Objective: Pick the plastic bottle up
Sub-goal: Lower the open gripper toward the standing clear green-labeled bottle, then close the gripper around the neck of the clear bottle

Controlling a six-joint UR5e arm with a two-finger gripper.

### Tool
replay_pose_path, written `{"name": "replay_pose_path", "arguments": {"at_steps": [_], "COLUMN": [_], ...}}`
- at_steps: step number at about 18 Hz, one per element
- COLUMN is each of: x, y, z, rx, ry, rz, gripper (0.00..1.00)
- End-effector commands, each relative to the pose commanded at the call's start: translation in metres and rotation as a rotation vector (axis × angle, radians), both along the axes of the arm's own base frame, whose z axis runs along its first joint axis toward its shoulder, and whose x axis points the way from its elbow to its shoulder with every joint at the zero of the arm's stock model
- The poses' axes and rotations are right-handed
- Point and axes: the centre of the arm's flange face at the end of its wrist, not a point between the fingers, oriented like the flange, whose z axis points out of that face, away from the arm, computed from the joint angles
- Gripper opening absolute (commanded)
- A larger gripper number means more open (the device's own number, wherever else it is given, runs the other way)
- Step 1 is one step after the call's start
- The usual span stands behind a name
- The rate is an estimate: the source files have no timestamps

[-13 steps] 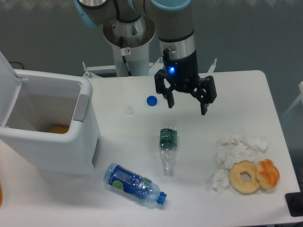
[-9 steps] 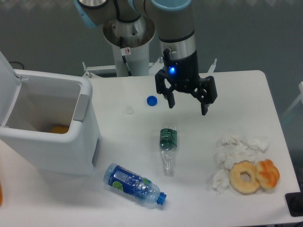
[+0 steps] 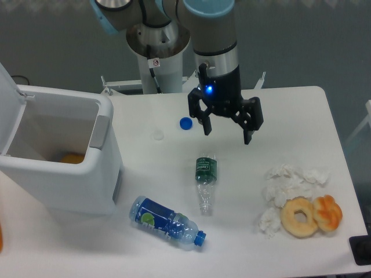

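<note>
Lying on its side on the table (image 3: 301, 110), neck toward the camera, the plastic bottle (image 3: 205, 179) sits below and apart from the gripper (image 3: 226, 131), whose fingers hang spread wide and hold nothing. Left of it, the open white bin (image 3: 103, 150) holds something orange (image 3: 72, 158). Writing on the bottle's green label is too small to read

The claw (image 3: 226, 130) hangs with jaws spread above the plastic bottle (image 3: 205, 181) lying on the table (image 3: 290, 116).
</note>
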Motion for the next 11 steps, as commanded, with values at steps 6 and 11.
{"name": "replay_pose_path", "arguments": {"at_steps": [6, 11], "x": [0.01, 0.015], "y": [0.015, 0.011], "z": [-0.023, -0.046], "rx": [0.017, 0.007], "ry": [-0.072, -0.122], "rz": [0.115, 0.201], "gripper": [1.0, 1.0]}}
